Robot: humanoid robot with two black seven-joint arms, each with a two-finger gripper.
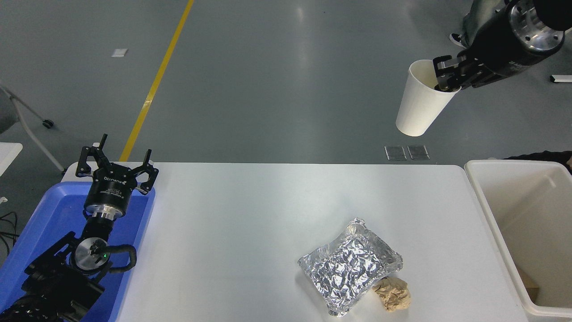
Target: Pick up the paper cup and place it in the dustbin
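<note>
Cup aloft: the right end effector (448,75) pinches the rim of a small white tapered paper cup (420,100), one finger inside, high at one o'clock, left of the cream plastic dustbin (489,214). Light and thin-walled, it likely crushes easily. Left end effector (117,163) parked, spread wide.

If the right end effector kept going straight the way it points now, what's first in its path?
Only the paper cup it already grips by the rim. The right end effector points mostly down and slightly left; beyond the cup is likely the table, though depth is unclear.
</note>
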